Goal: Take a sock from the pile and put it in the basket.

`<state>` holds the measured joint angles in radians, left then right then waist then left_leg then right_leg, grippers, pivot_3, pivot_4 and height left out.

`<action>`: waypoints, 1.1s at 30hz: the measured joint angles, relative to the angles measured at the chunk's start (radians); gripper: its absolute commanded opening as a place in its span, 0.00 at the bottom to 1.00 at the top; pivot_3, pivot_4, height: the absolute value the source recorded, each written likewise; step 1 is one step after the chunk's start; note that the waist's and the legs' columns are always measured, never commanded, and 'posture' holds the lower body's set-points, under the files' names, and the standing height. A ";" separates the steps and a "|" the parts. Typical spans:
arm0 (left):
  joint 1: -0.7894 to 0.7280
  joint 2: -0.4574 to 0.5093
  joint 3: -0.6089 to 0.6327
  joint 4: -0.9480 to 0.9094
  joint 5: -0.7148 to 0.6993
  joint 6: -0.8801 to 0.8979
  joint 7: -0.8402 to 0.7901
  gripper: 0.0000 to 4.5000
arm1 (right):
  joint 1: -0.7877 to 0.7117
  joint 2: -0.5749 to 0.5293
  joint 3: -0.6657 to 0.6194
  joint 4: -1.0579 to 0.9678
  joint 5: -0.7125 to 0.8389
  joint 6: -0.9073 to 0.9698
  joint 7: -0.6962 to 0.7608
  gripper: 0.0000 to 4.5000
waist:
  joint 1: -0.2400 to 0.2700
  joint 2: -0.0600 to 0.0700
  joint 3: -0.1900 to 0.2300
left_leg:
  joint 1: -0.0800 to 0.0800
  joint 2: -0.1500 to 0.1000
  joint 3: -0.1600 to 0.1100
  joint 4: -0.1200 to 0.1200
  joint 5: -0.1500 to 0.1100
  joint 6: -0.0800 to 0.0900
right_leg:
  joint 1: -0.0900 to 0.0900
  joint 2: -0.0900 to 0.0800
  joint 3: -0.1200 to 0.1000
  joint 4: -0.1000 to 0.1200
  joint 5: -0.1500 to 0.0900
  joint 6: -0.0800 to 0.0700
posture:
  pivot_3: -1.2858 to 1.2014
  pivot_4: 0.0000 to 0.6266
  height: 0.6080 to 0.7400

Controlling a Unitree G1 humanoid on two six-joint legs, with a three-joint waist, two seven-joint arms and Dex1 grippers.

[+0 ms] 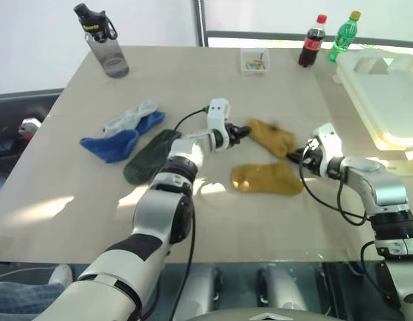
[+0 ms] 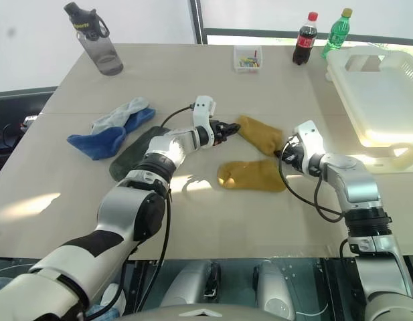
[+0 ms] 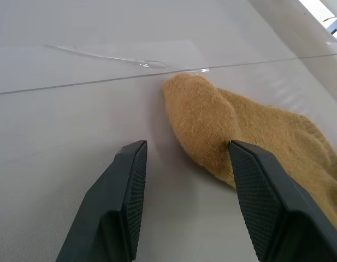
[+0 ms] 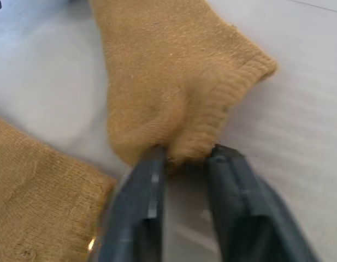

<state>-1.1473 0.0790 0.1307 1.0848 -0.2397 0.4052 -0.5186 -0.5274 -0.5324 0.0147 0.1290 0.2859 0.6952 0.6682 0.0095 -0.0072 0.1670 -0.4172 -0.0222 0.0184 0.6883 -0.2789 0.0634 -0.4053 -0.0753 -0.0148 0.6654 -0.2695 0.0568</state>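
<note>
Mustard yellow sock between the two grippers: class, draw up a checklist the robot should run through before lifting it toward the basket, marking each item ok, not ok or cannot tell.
1. Right gripper shut on the upper mustard yellow knitted sock, pinching its cuff edge: ok.
2. Left gripper open, the sock's toe end between its fingers, not clamped: ok.
3. Second mustard yellow sock lies apart, not caught in the grip: ok.
4. Large white slotted plastic basket within reach of the right arm: cannot tell.
5. Grip firm enough to lift: cannot tell.

Head pair overhead; wrist views close.
</note>
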 measured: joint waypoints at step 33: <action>0.238 0.036 -0.051 -0.560 -0.019 0.276 -0.097 0.02 | 0.030 -0.053 -0.028 -0.228 0.034 0.090 0.006 0.00 | -0.019 0.000 0.000 | 0.000 0.002 0.004 0.002 0.000 0.000 | -0.006 0.000 0.007 0.012 0.000 0.000 | 0.52 0.24 1.00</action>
<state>-0.9089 0.1148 0.0799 0.5246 -0.2585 0.6816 -0.6156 -0.4972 -0.5854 -0.0129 -0.0990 0.3198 0.7848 0.6738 -0.0100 -0.0071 0.1669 -0.4176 -0.0206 0.0228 0.6906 -0.2789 0.0634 -0.4111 -0.0748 -0.0081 0.6773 -0.2695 0.0567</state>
